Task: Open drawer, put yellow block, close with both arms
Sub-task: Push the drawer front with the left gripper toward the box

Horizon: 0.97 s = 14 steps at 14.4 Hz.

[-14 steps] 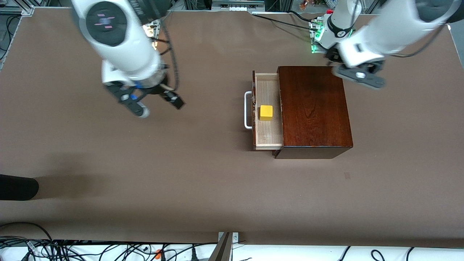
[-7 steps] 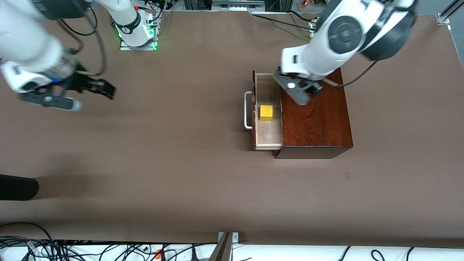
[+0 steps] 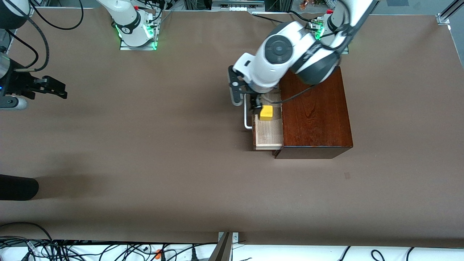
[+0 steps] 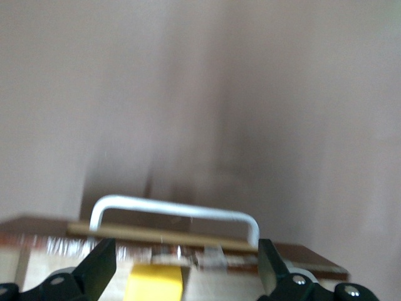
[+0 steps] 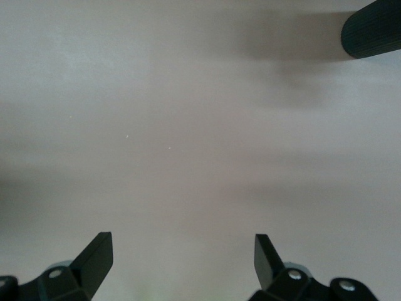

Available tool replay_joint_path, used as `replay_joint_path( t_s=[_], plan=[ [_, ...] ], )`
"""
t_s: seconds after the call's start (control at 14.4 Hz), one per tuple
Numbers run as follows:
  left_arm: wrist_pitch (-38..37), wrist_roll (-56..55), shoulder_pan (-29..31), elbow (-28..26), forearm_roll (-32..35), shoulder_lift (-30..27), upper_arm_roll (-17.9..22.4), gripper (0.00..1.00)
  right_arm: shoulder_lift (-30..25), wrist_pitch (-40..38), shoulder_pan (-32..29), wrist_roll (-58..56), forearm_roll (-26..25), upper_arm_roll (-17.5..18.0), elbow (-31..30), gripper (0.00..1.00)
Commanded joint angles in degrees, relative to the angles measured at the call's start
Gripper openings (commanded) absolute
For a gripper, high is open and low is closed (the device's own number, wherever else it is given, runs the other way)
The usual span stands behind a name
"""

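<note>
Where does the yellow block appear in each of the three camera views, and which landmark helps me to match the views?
Front view: the yellow block lies in the open drawer, beside the wooden box, partly under the left arm.
Left wrist view: the block sits at the lower edge, between the open left gripper fingers.
Right wrist view: not in it; only bare table.
Shared landmark: the drawer's white handle.

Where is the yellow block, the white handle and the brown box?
yellow block (image 3: 266, 112), front view, its top face.
white handle (image 3: 247, 121), front view, the bar.
brown box (image 3: 315, 112), front view, its glossy top.
</note>
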Motion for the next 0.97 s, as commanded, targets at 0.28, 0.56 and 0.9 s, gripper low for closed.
replay_joint_path(
  t_s=[0.28, 0.56, 0.9],
  plan=[
    [8.51, 9.56, -4.48, 1.53, 8.02, 7.66, 0.18, 1.00, -1.27, 0.31, -0.06, -0.27, 0.44, -0.32, -0.99, 1.00],
    [9.04, 9.29, -5.18, 0.92, 11.21, 9.34, 0.18, 1.00, -0.31, 0.14, -0.14, -0.36, 1.06, -0.32, 0.06, 1.00],
    [8.25, 8.94, -4.66, -1.72, 12.79, 9.25, 0.36, 1.00, -0.30, 0.13, -0.14, -0.45, 0.97, -0.41, 0.42, 1.00]
  ],
)
